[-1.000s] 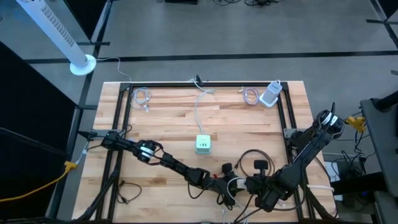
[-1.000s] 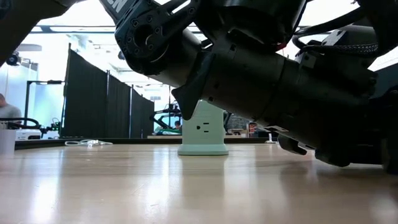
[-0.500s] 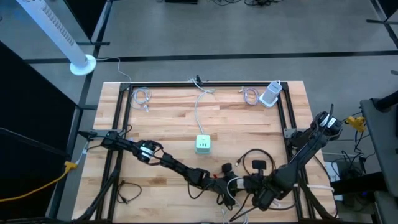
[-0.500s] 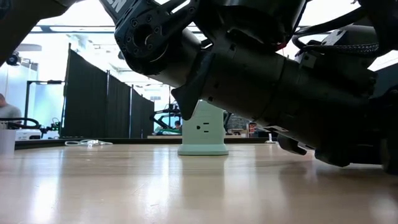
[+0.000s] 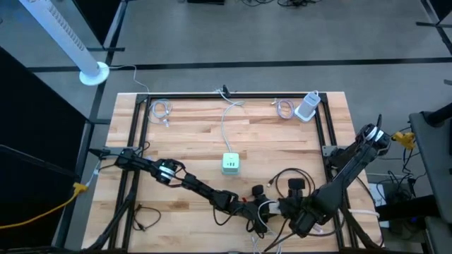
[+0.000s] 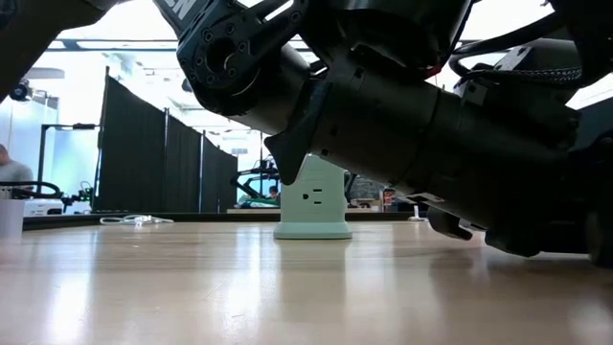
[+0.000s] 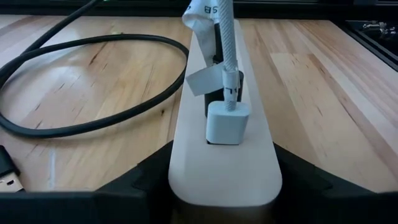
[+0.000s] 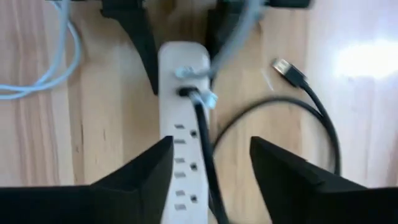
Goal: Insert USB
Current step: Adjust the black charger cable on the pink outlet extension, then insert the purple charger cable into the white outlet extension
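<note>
Power strip: a long white plastic power strip [image 7: 224, 155] is lying flat near the front edge of the wooden plank tabletop [image 5: 191, 134], between the two grippers.
USB plug: a white USB plug on a pale braided cable [image 7: 227, 121] is sitting in the strip's socket, with a paper label hanging from the cable.
Left gripper: the left gripper [image 7: 224, 180] is holding one end of the strip, its jaws clamping on the strip's two long sides.
Right gripper: the right gripper [image 8: 208, 168] is hovering over the other end of the strip; its jaws are standing apart on either side of the strip, not touching it.
Black cable: a black round cable [image 8: 202, 134] is running along the strip's top from a socket.
Loose plug: a black cable ending in a bare metal USB plug [image 8: 287, 70] is lying on the wood beside the strip.
Green cube: a pale green cube-shaped outlet block [image 5: 230, 164] is standing at the tabletop's middle, well apart from both grippers.
</note>
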You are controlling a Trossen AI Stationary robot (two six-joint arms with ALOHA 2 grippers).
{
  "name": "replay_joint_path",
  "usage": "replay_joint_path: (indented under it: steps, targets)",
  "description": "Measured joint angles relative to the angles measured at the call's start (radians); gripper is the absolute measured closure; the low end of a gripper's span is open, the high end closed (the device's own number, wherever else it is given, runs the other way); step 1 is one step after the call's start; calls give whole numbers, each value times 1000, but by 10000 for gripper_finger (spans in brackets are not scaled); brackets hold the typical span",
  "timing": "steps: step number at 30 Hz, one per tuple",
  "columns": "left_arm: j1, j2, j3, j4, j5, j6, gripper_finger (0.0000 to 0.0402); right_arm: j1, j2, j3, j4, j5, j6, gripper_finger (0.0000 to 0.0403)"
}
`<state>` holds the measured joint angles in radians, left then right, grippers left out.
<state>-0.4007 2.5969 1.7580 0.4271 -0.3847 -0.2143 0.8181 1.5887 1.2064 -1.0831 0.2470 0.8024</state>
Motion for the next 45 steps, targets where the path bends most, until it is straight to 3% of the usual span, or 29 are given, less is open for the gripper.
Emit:
replay_joint_path:
  steps: [7,16,22,26,38,41,45]
  targets:
    - [-4,-2,0,5,0,-13,209,53,-72,0,-39,74,85,141]
    - [-5,-19,-2,-5,9,-62,209,137,-85,0,-33,122,169,121]
    - [-5,-21,-3,-2,1,-140,116,233,-82,0,-3,120,231,131]
    - [-5,-23,-3,0,-18,-164,98,293,-76,-24,53,156,338,144]
    - [-5,-36,1,-81,-38,-173,156,364,-48,-68,64,173,549,208]
    - [-6,-68,1,-180,-58,-176,178,371,-34,-81,65,165,618,222]
    - [-10,-151,-1,-419,-138,-164,211,381,6,-118,73,76,667,246]
